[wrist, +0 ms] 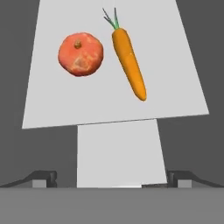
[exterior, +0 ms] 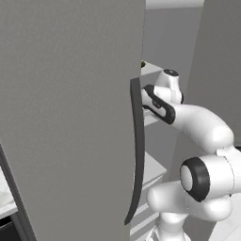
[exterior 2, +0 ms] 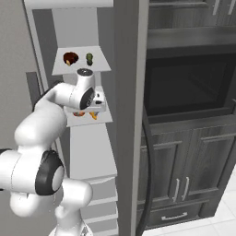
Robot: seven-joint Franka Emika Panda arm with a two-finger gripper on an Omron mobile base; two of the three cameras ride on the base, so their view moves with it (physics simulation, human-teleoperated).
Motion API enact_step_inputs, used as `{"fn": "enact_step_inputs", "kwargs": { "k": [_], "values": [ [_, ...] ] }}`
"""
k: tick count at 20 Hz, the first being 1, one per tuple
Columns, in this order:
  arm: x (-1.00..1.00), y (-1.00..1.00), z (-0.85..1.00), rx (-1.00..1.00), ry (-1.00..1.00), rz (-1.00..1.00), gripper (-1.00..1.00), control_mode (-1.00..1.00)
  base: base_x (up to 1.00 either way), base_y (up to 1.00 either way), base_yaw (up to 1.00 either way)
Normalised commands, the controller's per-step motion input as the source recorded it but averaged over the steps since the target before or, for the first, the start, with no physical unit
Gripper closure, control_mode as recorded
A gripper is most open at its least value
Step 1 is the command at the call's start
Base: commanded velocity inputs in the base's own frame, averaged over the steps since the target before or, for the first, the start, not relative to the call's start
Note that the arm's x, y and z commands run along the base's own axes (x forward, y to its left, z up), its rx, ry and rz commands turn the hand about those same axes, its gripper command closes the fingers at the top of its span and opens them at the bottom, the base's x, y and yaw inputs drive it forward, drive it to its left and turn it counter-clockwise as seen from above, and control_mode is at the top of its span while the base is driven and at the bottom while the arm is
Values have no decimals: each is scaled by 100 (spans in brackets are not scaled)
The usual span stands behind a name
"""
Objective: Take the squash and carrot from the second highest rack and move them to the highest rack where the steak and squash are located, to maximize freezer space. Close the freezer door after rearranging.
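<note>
- The freezer (exterior 2: 83, 152) was seen as a tall grey cabinet with pale walls inside, standing next to dark wood cupboards (exterior 2: 193, 175).
- The freezer door (exterior: 66, 117) was swung open, and its long curved dark handle (exterior: 137, 155) was seen at the door's edge in the left base view.
- The white arm (exterior 2: 41, 124) was stretched into the open freezer, between two shelves.
- The highest rack (exterior 2: 103, 67) was seen above the hand, with a dark red steak (exterior 2: 70, 58) and a small green squash (exterior 2: 89, 58) set side by side on it, a little apart.
- The second highest rack (wrist: 175, 65) was seen under the hand as a flat pale slab.
- The gripper (wrist: 111, 177) was held over that rack with its two fingers spread wide, and nothing was held between them.
- A round orange-red squash (wrist: 81, 54) was lying on the second highest rack, not touched by the fingers.
- The carrot (wrist: 129, 63) was lying just beside that squash on the same rack, with its green top pointed away from the hand.
</note>
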Motion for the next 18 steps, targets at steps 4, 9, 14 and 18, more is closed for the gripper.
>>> {"fn": "enact_step_inputs", "kwargs": {
  "k": [4,9,14,18],
  "values": [
    [67,5,-29,0,0,0,-100,-100,0,0,0],
    [57,0,-27,0,0,0,-100,-100,0,0,0],
    [57,2,-21,0,0,0,-100,-100,0,0,0],
    [55,6,-23,0,0,0,-100,-100,0,0,0]
  ]
}}
